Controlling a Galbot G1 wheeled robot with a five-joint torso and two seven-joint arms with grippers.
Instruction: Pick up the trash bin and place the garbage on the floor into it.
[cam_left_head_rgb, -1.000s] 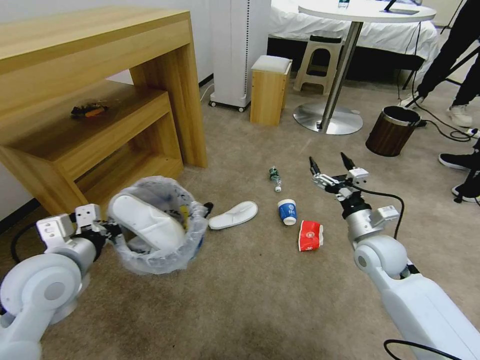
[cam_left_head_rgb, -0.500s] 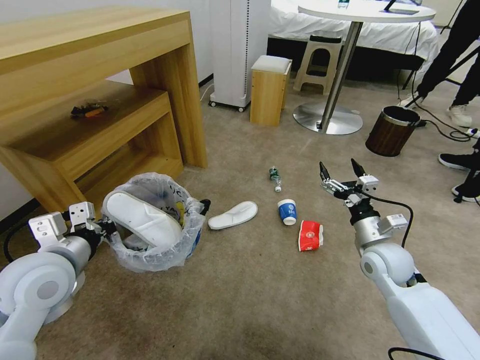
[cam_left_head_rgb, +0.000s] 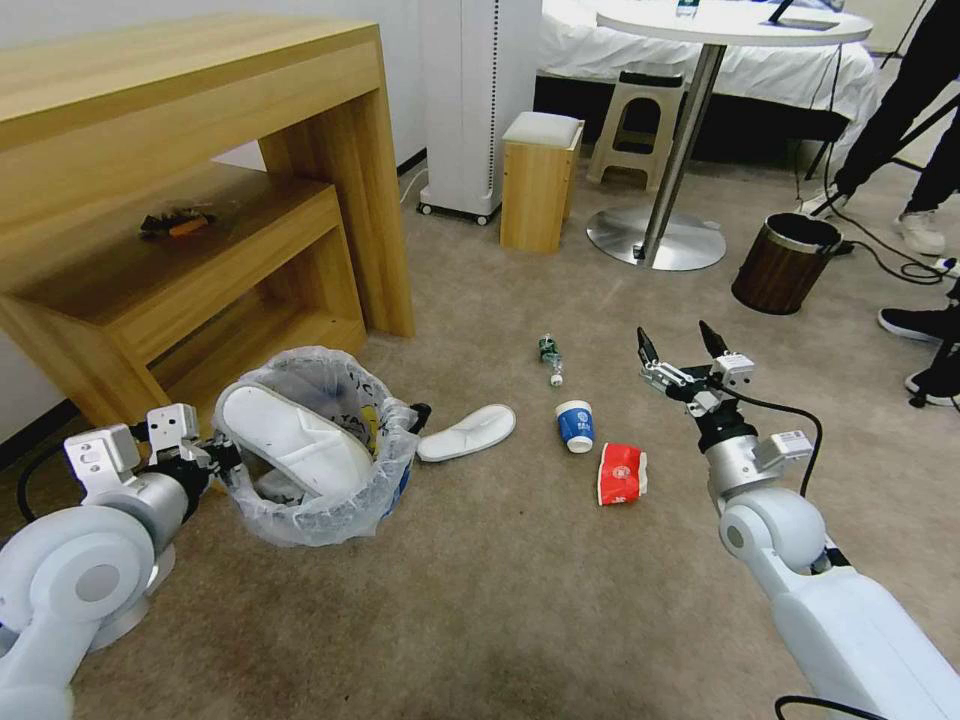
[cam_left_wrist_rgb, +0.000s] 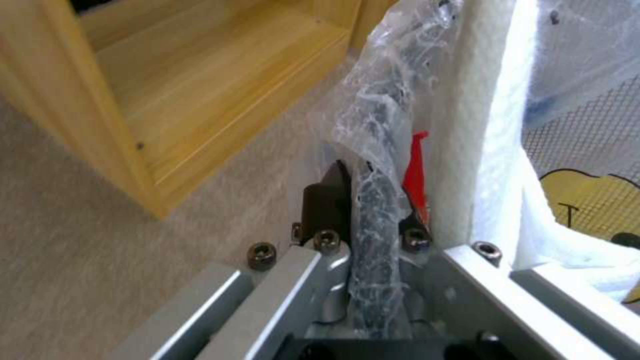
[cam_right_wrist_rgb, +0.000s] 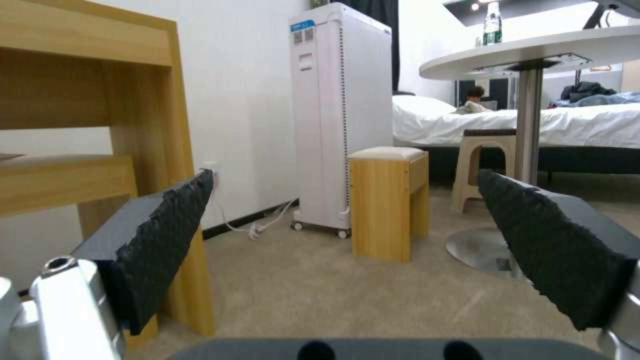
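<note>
Trash bin: we record it tilted beside the wooden desk, held up off the beige carpet, one white slipper inside. Left gripper: fingers clamped on the bin's bag-lined rim. Right of the bin we list a second slipper, bottle, blue cup, red wrapper. Right gripper: raised beyond the wrapper, fingers apart, empty.
</note>
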